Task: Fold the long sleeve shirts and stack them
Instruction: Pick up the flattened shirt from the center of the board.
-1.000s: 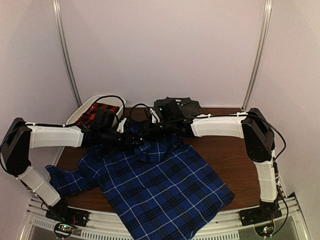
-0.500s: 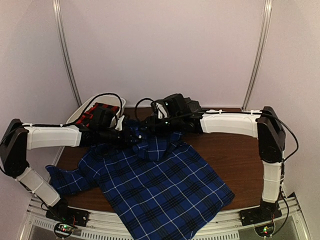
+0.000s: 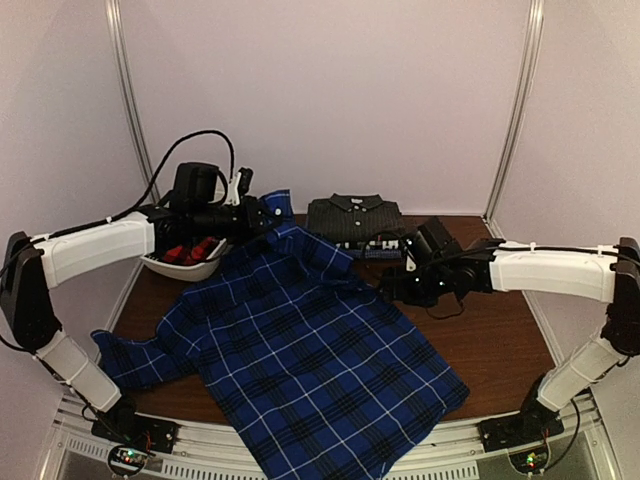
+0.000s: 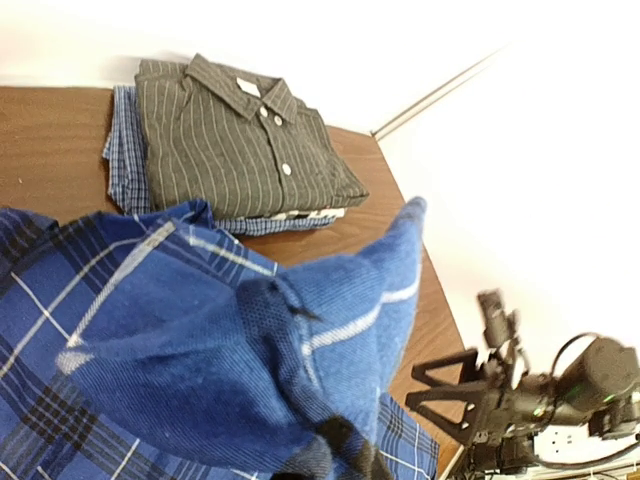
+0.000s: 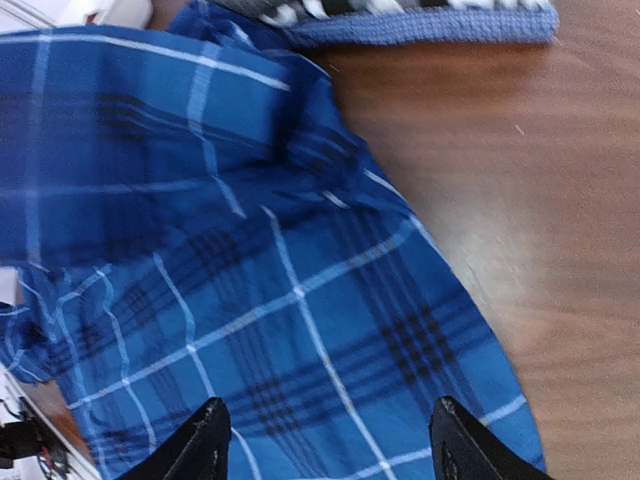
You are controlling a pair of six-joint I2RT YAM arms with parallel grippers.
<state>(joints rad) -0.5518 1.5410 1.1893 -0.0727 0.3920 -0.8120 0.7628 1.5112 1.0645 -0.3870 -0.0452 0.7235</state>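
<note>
The large blue-and-black plaid shirt (image 3: 310, 370) lies spread over the table's front. My left gripper (image 3: 262, 212) is shut on its upper edge and holds a peak of cloth (image 4: 330, 300) up at the back left; that cloth hides the jaws in the left wrist view. My right gripper (image 3: 398, 287) hangs open and empty just above the shirt's right part (image 5: 300, 300), its fingertips (image 5: 205, 440) wide apart. At the back lies the dark charcoal striped shirt (image 3: 352, 215), folded on a blue checked folded shirt (image 4: 125, 150). The red-and-black plaid shirt (image 3: 190, 250) lies in the tub.
A white tub (image 3: 160, 265) sits at the back left, under my left arm. Bare brown table (image 3: 490, 330) shows to the right of the plaid shirt. One sleeve (image 3: 125, 355) trails to the front left edge. White walls close in the back and sides.
My right gripper opened, let go of the plaid shirt and drew back to the right. My left gripper shut on the shirt's upper edge and rose with it toward the back left.
</note>
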